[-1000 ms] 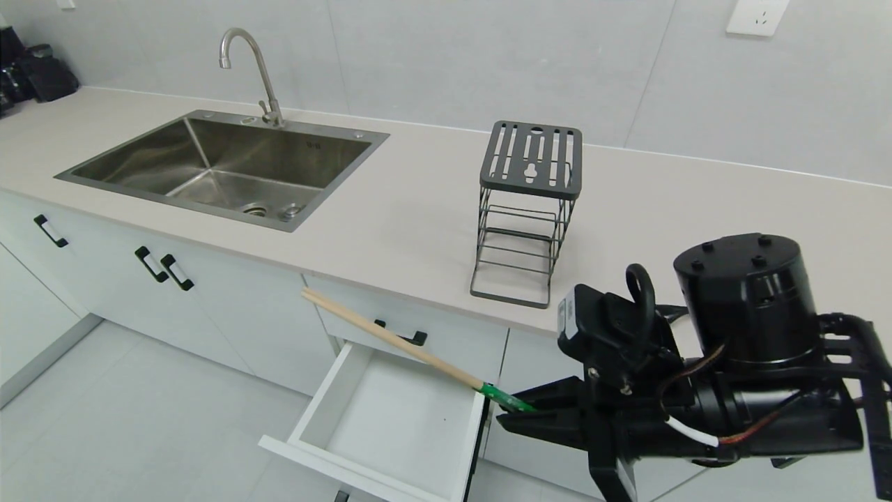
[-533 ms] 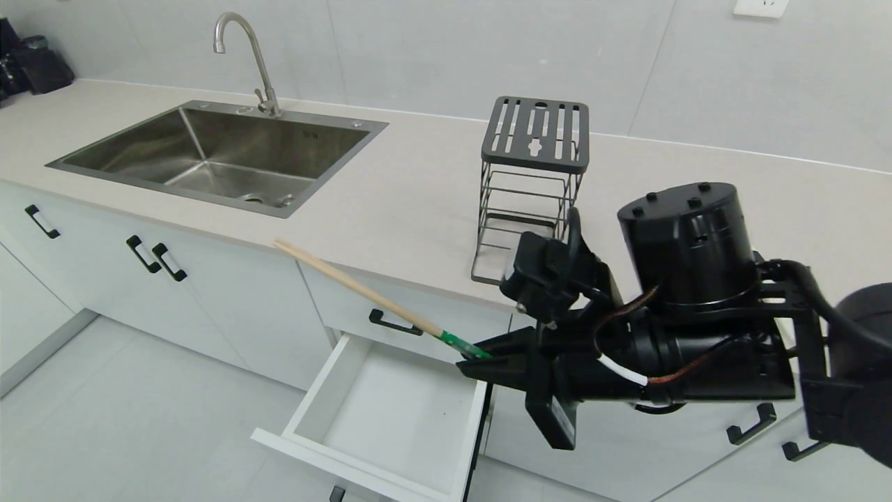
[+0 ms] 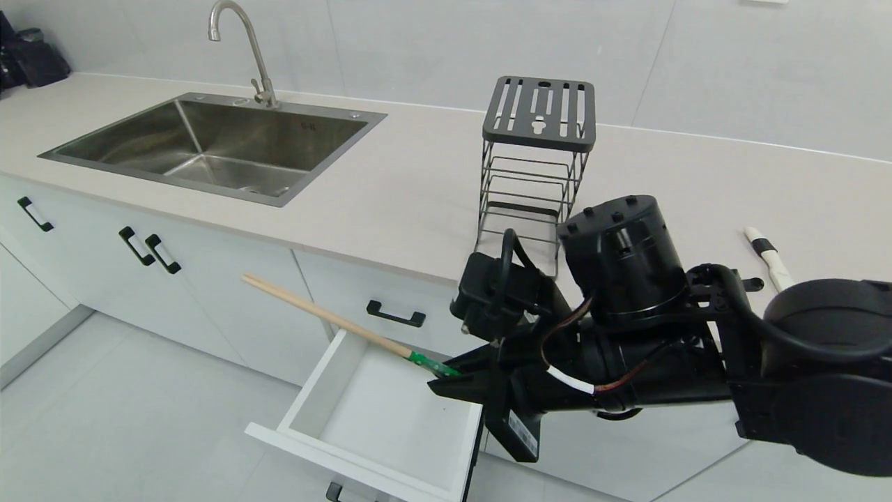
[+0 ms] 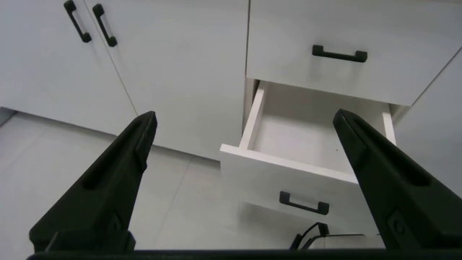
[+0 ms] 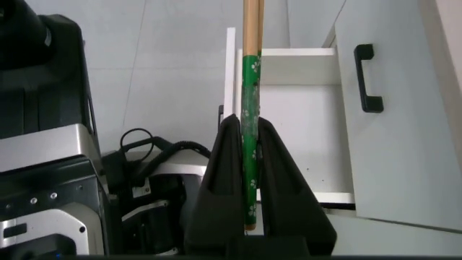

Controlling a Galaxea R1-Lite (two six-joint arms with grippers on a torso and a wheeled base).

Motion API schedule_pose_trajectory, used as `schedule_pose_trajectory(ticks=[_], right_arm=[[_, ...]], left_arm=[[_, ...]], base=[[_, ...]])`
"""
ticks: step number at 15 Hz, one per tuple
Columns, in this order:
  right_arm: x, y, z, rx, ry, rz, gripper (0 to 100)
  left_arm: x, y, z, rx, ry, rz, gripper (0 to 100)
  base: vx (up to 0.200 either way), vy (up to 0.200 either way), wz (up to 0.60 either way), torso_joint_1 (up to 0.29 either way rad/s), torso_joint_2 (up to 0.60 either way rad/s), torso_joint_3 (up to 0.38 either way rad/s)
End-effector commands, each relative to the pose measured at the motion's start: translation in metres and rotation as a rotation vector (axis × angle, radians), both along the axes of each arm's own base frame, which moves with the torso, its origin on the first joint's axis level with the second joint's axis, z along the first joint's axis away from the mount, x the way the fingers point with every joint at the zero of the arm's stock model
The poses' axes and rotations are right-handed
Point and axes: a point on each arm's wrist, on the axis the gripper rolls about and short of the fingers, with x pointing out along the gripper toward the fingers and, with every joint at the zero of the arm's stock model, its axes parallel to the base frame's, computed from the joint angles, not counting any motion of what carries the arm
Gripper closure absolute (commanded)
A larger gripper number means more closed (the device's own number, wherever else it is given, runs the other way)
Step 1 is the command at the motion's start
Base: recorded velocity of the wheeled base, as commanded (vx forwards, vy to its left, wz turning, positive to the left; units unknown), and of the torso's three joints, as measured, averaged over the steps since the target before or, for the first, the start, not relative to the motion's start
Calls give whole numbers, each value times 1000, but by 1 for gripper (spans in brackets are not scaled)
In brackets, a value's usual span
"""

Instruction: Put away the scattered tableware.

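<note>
Stretching along tiled wall [image 3: 418, 42], beige countertop [image 3: 404, 188], steel sink [image 3: 279, 136], open drawer [image 3: 390, 425] below

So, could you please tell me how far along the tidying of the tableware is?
Done: the drawer is pulled open. In hand: the right gripper is shut on the green end of the chopsticks, which angle out over the drawer. Left: setting them inside, then probably collecting the white utensil lying on the counter and shutting the drawer.
</note>
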Motion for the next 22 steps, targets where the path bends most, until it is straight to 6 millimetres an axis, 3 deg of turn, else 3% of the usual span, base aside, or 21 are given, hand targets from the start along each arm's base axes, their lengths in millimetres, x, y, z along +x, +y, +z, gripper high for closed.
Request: schedule_pose_trajectory(ticks=[1,8,13,22], right_arm=[[4,5,4,2,-16,-11,100],[3,13,4,3,-18,2,100],[10,22,2,8,-22,2,100],[12,24,0,5,-20,2,100]], left_arm=[[0,0,0,0,2,0,0],[0,0,0,0,2,0,0],[0,0,0,0,2,0,0],[0,0,0,0,1,0,0]], base=[[0,0,0,-119,242,119],[0,0,0,-219,432,203],[0,0,0,-70,139,69],[0,0,0,-235,381,160]])
